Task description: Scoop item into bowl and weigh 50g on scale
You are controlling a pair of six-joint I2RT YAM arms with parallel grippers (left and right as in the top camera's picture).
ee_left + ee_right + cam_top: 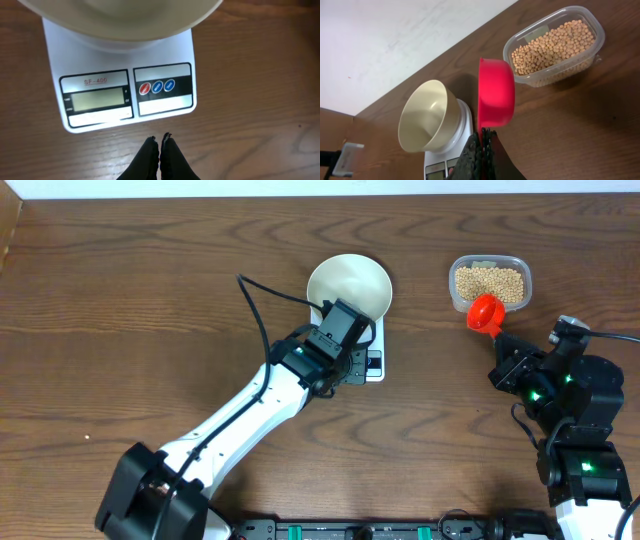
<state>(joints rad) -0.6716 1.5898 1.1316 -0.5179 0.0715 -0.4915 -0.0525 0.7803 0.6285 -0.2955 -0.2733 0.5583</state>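
1 cream, smooth bowl sits on 1 white scale with 3 round buttons, near the middle of the counter's far edge. 1 clear tub of small round tan beans stands toward the far right corner. The left hand, pinched together and holding nothing, hovers just in front of the scale. The right hand grips 1 red scoop just beside the tub.

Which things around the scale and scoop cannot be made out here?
- Display of the scale, left wrist view: digits too faint to read.
- Scale in overhead view: mostly hidden under the bowl and left arm.
- Inside of the red scoop, right wrist view: turned away.
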